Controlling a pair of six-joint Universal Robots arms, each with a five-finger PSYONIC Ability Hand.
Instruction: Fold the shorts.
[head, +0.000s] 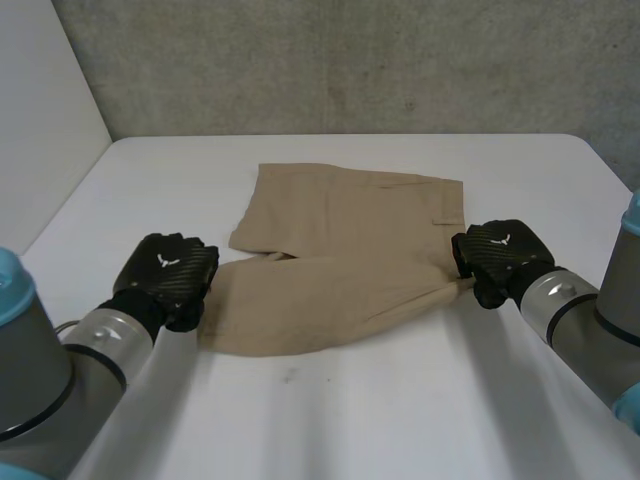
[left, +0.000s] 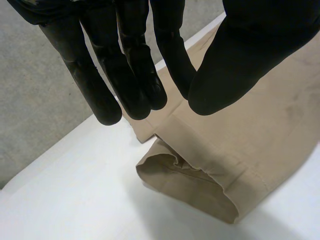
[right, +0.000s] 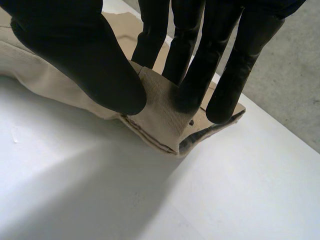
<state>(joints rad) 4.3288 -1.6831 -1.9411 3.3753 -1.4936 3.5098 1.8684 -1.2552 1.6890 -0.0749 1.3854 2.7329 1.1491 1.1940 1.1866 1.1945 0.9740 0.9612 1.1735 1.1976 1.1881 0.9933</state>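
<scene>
We've got the tan shorts (head: 345, 260) in the middle of the frame, spread on the white table (head: 400, 420), with a grey wall (head: 350, 60) across the top. The far part lies flat. A nearer band of cloth runs from lower left across to centre right, lying over it.

At centre left sits the left hand (head: 165, 272), right at the shorts' left end. From its wrist camera we see its fingers (left: 130, 75) straight and the thumb held close, with nothing between them, so that hand is released. Just past the fingertips lies a leg opening of the shorts (left: 200, 180), its hem a little rumpled and gaping. We can't tell whether the fingertips touch the cloth.

Over at centre right, the right hand (head: 500, 252) is on the shorts' right end. Its wrist camera makes it plain: the thumb (right: 85, 55) presses from one side and the fingers from the other, with a corner of the cloth (right: 160, 120) nipped between them. That hand is grasping the shorts. The pinched corner is bunched into a thick fold, and its tip is held up off the table (right: 75, 190).
</scene>
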